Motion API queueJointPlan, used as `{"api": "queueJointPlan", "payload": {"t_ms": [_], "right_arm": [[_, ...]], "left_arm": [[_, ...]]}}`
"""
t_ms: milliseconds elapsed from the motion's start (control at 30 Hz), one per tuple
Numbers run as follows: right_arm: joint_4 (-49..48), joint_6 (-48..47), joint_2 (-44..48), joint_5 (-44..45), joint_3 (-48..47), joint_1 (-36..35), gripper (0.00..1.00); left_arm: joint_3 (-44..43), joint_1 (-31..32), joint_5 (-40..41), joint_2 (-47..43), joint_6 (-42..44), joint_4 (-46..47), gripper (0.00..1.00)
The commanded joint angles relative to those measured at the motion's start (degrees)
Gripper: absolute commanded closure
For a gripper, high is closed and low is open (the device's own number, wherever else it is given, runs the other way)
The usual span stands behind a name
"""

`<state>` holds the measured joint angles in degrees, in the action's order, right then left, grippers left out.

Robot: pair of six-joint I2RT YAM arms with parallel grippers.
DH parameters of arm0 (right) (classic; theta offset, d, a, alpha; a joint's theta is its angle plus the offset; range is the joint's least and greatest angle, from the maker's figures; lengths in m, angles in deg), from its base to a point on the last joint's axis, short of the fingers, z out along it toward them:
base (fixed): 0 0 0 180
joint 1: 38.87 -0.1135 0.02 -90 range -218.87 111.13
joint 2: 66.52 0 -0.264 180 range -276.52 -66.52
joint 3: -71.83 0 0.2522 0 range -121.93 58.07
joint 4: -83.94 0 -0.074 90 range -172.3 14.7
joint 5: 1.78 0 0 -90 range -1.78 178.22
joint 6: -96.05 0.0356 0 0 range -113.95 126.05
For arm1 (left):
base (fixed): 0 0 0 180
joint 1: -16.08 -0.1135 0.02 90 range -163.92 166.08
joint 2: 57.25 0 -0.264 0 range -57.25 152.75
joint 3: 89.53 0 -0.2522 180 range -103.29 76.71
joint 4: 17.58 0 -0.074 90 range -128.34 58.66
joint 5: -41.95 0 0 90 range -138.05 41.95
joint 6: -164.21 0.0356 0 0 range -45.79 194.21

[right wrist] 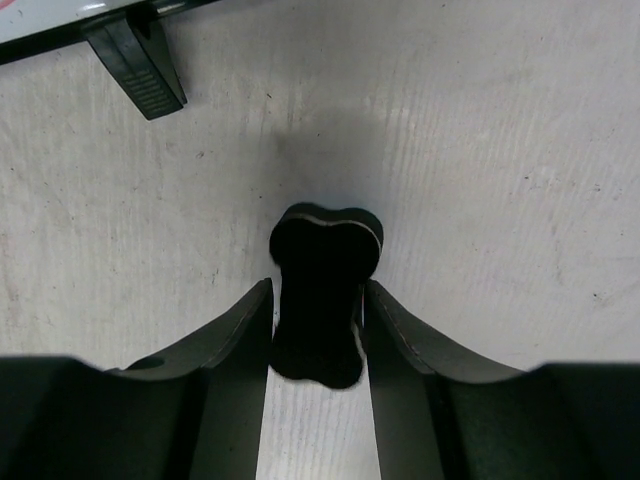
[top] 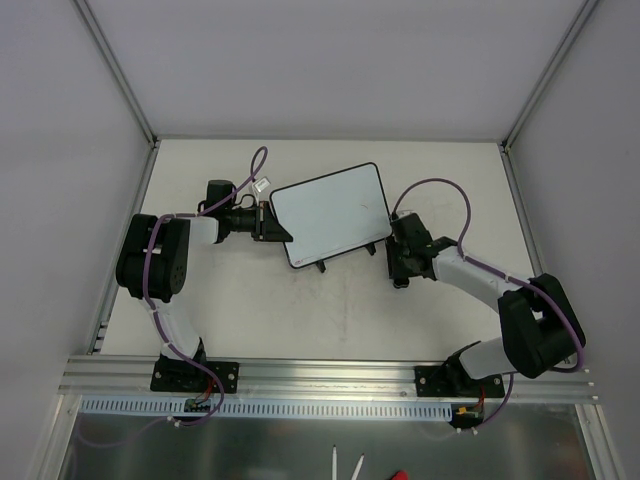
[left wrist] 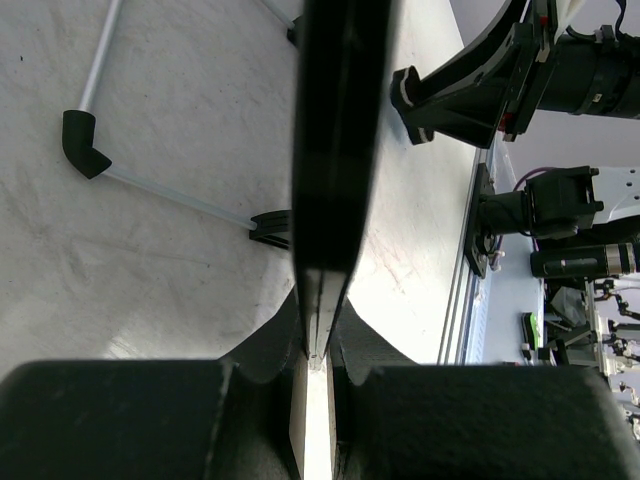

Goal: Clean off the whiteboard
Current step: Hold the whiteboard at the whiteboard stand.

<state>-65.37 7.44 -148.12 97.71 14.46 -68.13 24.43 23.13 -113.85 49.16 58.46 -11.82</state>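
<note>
The left pincer (left wrist: 318,345) is clenched on the whiteboard (top: 332,213), located centrally toward the tabletop's (top: 300,320) far edge. The right pincer (right wrist: 318,310) straddles the eraser (right wrist: 322,250); we cannot tell whether it grips. The board face still shows a little red, so we cannot judge erasing complete. The tabletop is scuffed white, and the walls are pale.

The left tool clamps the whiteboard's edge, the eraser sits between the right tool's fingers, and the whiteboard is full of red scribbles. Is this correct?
Not fully. The top external view shows the whiteboard mostly white, not full of red scribbles. The rest holds: the left tool clamps its edge, and the eraser sits between the right tool's fingers.
</note>
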Motion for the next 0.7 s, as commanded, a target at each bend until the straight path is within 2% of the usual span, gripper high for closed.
{"api": "queueJointPlan", "payload": {"t_ms": [0,133,200,667], "right_arm": [[0.47,0.63,0.74,-0.09,0.55,-0.19,0.57],[0.47,1.07,1.44,0.26,1.25,-0.19,0.54],[1.00,1.34,1.53,1.31,1.25,-0.45,0.48],[3.64,4.24,2.68,3.51,1.69,-1.86,0.56]], "left_arm": [[-1.08,-0.54,2.17,-0.50,0.28,-1.95,1.00],[-1.08,-0.54,2.26,-0.41,0.28,-1.95,1.00],[-1.08,-0.54,2.25,-0.41,0.28,-1.95,1.00],[-1.17,-0.54,2.08,-0.33,0.28,-1.95,1.00]]}}
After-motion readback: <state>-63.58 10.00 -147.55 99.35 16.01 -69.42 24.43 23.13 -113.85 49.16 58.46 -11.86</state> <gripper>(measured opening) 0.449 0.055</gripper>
